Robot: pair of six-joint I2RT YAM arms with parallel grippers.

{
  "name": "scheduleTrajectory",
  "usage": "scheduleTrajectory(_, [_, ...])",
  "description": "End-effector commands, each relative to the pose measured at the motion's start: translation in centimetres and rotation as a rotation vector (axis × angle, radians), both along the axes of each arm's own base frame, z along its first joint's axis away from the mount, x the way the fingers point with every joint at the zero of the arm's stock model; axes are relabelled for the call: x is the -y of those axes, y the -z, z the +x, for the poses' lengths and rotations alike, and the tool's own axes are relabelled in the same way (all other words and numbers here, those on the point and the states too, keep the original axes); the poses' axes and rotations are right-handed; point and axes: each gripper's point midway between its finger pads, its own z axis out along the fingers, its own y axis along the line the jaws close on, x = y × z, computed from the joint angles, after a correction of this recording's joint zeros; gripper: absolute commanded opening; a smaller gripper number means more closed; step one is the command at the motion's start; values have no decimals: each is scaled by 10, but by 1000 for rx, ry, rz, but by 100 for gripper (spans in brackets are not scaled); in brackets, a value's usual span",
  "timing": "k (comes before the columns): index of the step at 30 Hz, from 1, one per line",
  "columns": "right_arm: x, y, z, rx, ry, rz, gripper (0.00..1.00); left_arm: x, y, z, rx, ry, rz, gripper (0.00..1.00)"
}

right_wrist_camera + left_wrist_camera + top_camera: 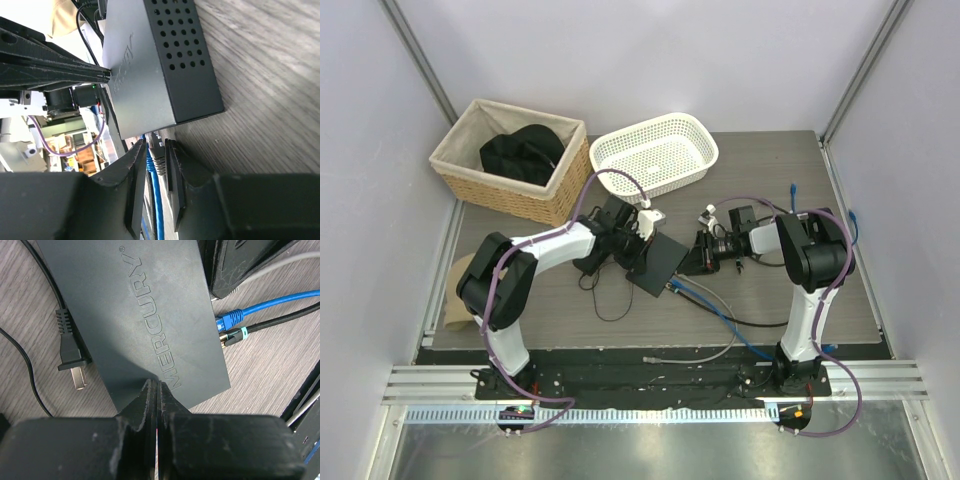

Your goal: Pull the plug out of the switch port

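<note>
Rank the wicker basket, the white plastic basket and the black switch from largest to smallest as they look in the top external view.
1. wicker basket, largest
2. white plastic basket, somewhat smaller
3. switch, clearly the smallest

Bright, even light; soft shadows.
</note>
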Motion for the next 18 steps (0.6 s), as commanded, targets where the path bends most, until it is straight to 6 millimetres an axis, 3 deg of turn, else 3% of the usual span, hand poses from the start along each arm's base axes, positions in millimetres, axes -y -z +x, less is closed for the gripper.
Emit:
scheduleTrajectory(1, [7,43,1,-15,45,-186,30,-22,30,-12,-39,-2,128,0])
scheduleTrajectory(4, [6,45,3,-17,51,-204,29,-20,31,-13,-39,3,128,0])
scheduleTrajectory(8, [8,53,-1,-22,37,-262,1,-19,32,-13,-42,5,130,0])
scheduleTrajectory(18, [11,56,-11,-80,10,-284,1,-18,34,-15,-44,12,134,0])
